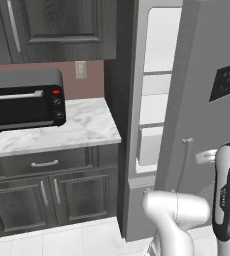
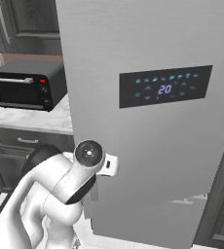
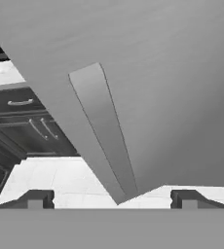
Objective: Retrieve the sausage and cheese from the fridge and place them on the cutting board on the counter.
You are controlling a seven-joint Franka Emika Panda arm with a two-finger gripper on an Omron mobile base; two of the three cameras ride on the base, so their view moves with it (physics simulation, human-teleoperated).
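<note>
Fridge: tall, brushed grey. Door carries a black display panel with pale blue icons and the figure "20". In the left base view the door stands swung part-way out; white interior with shelves shows through the gap between door and cabinet side. Shelf contents cannot be made out from this angle. Sausage, cheese and cutting board cannot be located in these views.

Fridge handle: long, flat grey strip on the door face. In the hand view it runs as a tapering band down toward the door's lower corner, between the two finger tips.

Gripper: fingertips stand wide apart at the bottom of the hand view, one to each side of the door's corner, the handle's lower end showing between the pads. Whether either touches the door cannot be told. In the base views the hand sits close against the door; the white arm covers it, so the fingers are hidden there.

Left of the fridge: a short marble surface with grey veins bearing a black toaster oven, dark grey cabinets below and above. Oven cut off at the left edge of the left base view. White tiled floor below the door.
</note>
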